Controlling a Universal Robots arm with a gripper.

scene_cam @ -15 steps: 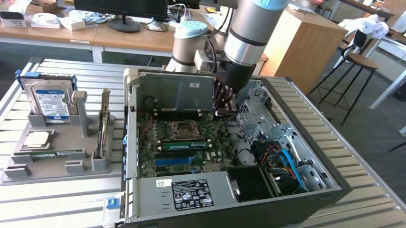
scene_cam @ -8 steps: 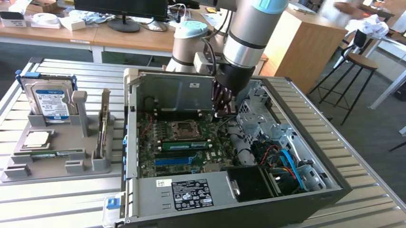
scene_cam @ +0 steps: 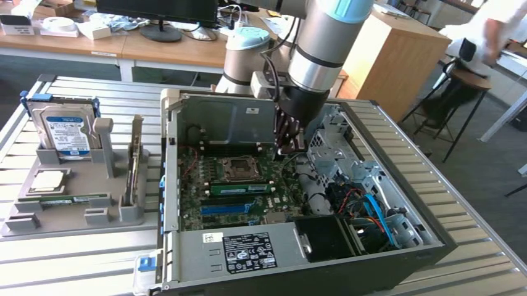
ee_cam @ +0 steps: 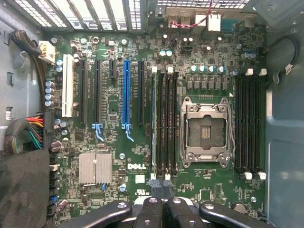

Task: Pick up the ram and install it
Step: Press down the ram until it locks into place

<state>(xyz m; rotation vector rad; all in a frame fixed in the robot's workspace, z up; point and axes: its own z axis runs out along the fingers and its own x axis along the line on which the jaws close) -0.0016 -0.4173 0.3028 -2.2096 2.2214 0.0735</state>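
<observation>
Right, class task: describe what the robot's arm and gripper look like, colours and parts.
The arm is a thick silver-grey tube with pale blue joint caps and a black band. The gripper is dark, its fingers black jointed links with silver bolts.

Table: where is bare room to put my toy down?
The table has bare slats in front of the gray tray, at the exterior view's lower left, and past the hard drive. A strip runs along the computer case at that view's right. Crowded: the tray and inside the case, where the gripper hangs.

Silver-grey arm (scene_cam: pixel 317 46) (pale-blue caps) with black jaws.
</observation>
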